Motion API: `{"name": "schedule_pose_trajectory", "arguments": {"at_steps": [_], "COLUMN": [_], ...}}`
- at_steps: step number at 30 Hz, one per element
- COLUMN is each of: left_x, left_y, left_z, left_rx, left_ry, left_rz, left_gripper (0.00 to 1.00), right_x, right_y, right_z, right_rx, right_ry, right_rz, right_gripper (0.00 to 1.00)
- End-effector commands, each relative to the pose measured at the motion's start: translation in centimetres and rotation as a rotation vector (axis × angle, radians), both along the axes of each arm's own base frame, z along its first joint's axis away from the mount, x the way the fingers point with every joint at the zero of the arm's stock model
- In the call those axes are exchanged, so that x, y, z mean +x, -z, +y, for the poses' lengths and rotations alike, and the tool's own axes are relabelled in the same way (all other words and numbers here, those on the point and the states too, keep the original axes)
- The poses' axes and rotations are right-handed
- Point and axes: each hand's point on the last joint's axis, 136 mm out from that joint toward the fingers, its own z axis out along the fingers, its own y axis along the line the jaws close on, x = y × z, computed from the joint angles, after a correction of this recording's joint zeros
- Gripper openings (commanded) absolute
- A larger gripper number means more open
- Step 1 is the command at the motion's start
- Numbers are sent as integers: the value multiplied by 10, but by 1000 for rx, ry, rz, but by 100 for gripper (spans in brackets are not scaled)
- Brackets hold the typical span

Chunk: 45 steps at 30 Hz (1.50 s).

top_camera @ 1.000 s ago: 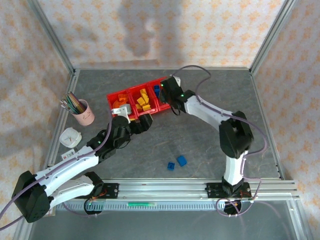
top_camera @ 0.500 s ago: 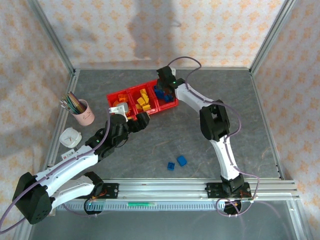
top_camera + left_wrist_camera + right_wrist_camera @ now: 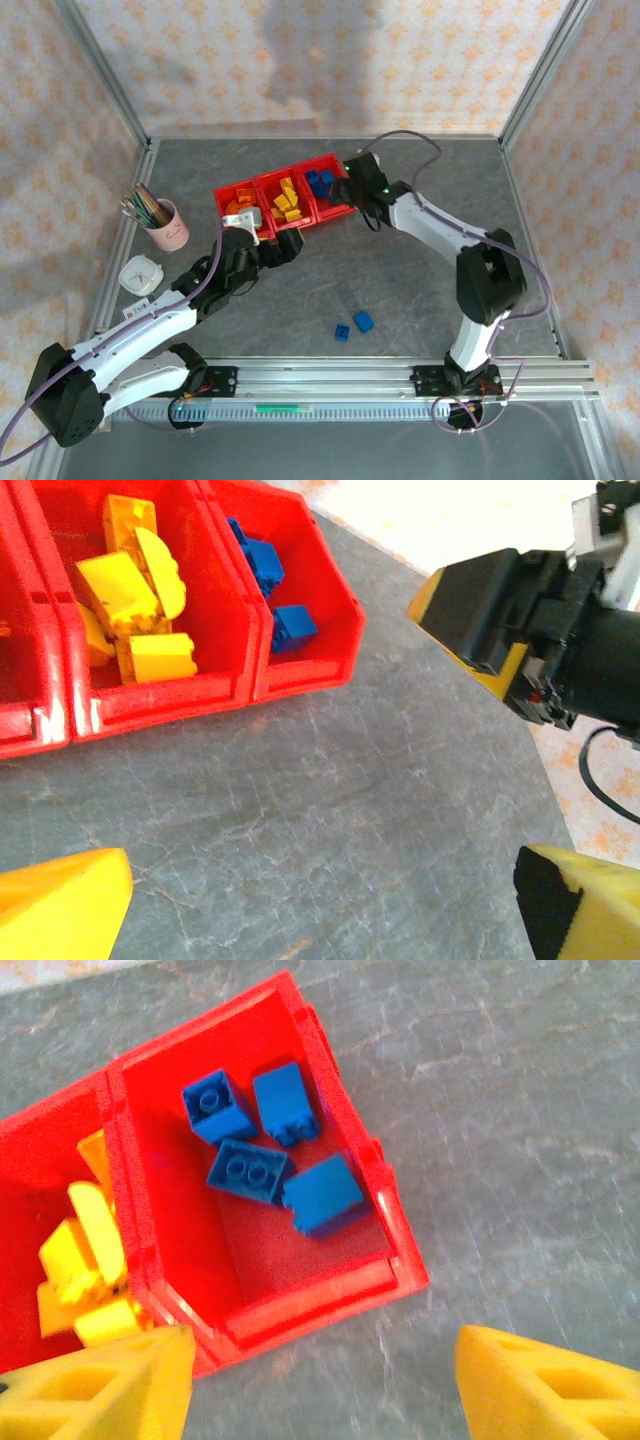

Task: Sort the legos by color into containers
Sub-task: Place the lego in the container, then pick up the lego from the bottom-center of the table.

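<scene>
Overhead, stray blue legos point(image 3: 363, 321), pencil cup point(image 3: 166, 226)

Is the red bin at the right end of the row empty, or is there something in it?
Not empty. The end bin holds four blue bricks lying loose on its floor.

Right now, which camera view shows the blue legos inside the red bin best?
Right wrist: four blue legos, close and distinct. Left wrist: partly hidden by the bin wall. Top external: a tiny blue patch.
</scene>
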Motion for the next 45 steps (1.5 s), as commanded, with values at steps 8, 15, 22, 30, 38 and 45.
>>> {"name": "schedule_pose_trajectory", "arguments": {"at_steps": [8,15,22,30,38,45], "left_x": [-33,-54,-68,-72,-73,-72], "left_y": [3,18,27,37,39,39], "left_z": [-29,-47,-50,-46,-42,-39], "left_rx": [-30,-42,-50,-45,-40,-37], "left_ry": [77,114,120,108,97,89], "left_rz": [13,53,75,86,86,83], "left_gripper": [99,99,99,99,99,99], "right_x": [-109,-176,-231,-266,-274,-276], "right_y": [48,73,95,111,128,135], "right_z": [-22,-34,-37,-27,-29,-55], "right_rx": [-60,-88,-63,-75,-128,-199], "right_ry": [-76,-99,-116,-149,-141,-50], "right_rz": [166,247,323,360,395,403], "right_gripper": [74,77,79,80,74,65]}}
